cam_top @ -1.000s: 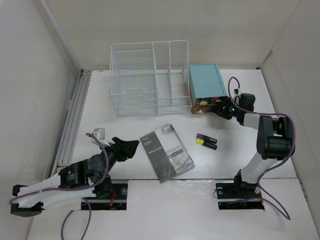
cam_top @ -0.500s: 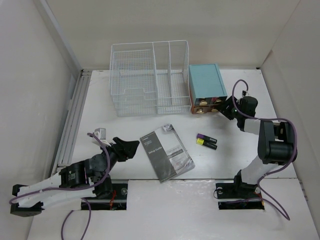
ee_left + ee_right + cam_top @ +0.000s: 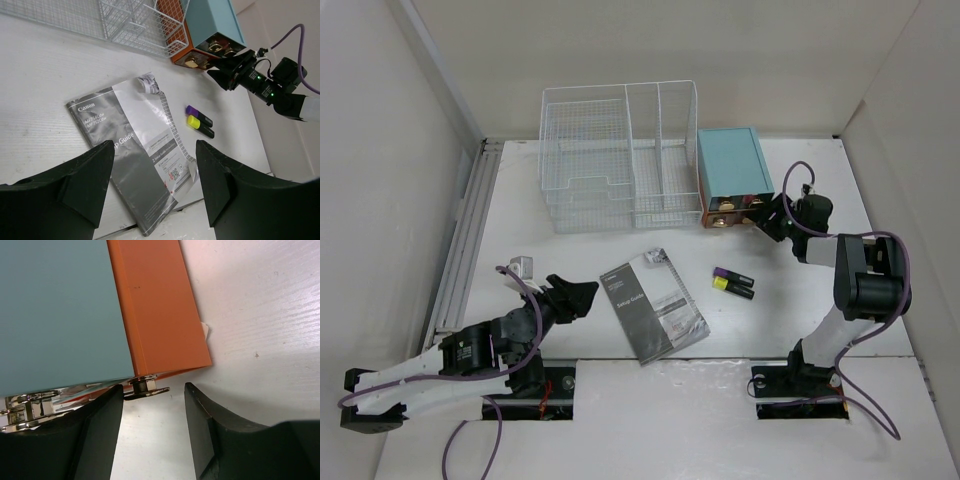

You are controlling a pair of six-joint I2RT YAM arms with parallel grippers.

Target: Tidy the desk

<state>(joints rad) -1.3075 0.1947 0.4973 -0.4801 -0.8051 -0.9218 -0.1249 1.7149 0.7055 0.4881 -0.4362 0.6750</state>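
The white desk [image 3: 800,300] holds a teal box [image 3: 730,170] with orange drawers, a grey Canon setup guide [image 3: 652,305], and a purple and a yellow highlighter [image 3: 733,283]. My right gripper [image 3: 761,213] is open at the box's drawer front. In the right wrist view its fingers straddle a small metal drawer knob [image 3: 145,387] under the orange drawer [image 3: 160,305], with the gripper [image 3: 154,390] not closed on it. My left gripper [image 3: 578,296] is open and empty, well above the desk left of the guide [image 3: 130,150].
A white wire-mesh rack [image 3: 620,155] stands at the back, touching the teal box's left side. A metal rail lies at the left. Two cutouts sit at the near edge by the arm bases.
My right gripper drew back a little to the right from the drawer front, then came back in to the knob. The left arm and the desk's things have not moved.
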